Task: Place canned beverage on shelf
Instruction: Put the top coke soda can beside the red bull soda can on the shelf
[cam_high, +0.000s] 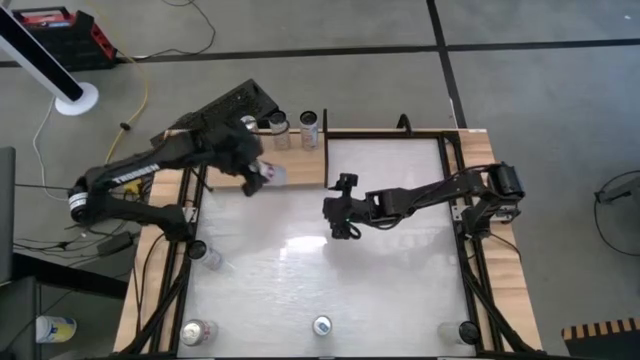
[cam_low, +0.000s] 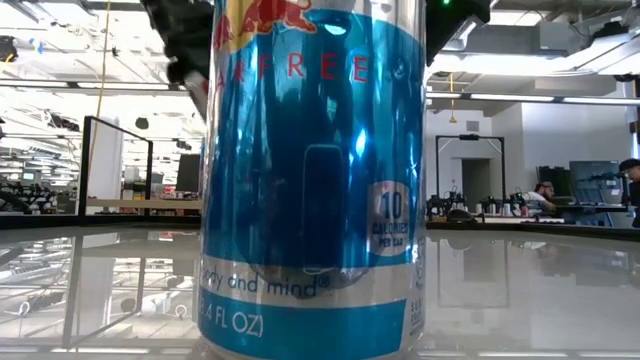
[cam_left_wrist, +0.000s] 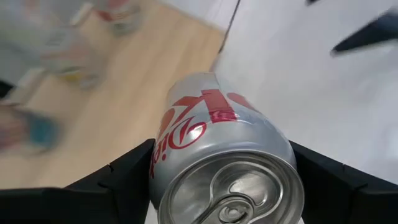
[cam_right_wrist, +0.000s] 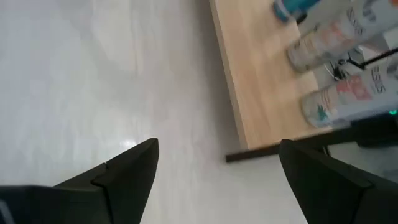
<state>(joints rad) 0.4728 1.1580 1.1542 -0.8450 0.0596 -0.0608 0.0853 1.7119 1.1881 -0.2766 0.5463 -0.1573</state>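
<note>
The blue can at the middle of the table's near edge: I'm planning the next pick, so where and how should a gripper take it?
Judging from the pictures, grip the blue can around its cylindrical side wall, above mid-height, coming level from the table's open middle. It stands upright and alone, top rim showing as a circle from above. The right gripper is open and free.

overhead straight down, low view blocked by near can (cam_low: 312, 180), wrists share shelf (cam_left_wrist: 112, 118)

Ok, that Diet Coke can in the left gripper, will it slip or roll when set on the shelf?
The Diet Coke can looks smooth and glossy, so it may slip between the left gripper fingers. Laid sideways on the shelf it would likely roll; upright it should stand, though tippy.
</note>
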